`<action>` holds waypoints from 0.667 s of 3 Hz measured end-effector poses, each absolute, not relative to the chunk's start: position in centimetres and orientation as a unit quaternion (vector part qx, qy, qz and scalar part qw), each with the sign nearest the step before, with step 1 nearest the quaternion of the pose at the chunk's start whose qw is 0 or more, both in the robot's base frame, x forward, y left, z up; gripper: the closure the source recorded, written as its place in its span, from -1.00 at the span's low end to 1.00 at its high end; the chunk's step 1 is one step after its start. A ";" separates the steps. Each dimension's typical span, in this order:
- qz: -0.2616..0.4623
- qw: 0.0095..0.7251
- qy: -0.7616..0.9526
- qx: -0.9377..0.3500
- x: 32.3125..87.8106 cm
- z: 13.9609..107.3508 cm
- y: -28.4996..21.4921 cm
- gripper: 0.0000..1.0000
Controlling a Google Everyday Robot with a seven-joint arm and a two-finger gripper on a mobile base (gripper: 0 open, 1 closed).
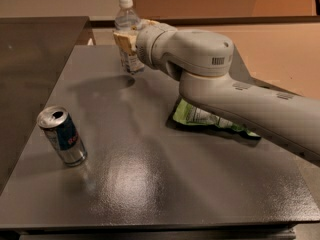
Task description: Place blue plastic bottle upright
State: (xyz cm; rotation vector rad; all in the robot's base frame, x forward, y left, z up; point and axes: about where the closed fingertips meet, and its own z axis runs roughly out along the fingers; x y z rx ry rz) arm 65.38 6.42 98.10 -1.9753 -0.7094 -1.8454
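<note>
The blue plastic bottle is upright at the far edge of the grey table, with the gripper closed around its middle. A green packet lies beneath the arm. A drink can stands near the front-left.

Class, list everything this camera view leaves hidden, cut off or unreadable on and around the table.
- Blue plastic bottle: the gripper, at its middle near the table's far edge, covers the label. Whether its base touches the table is unclear.
- Gripper: mostly hidden behind the arm.
- Green packet: its right part lies under the arm, and the print is too small.
- Can: lettering blurred.
- Arm: cut off by the right edge.
</note>
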 end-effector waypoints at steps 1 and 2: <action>-0.651 0.170 -0.253 -0.695 64.9 96.2 6.7 1.00; -0.651 0.167 -0.255 -0.695 64.4 94.6 6.9 1.00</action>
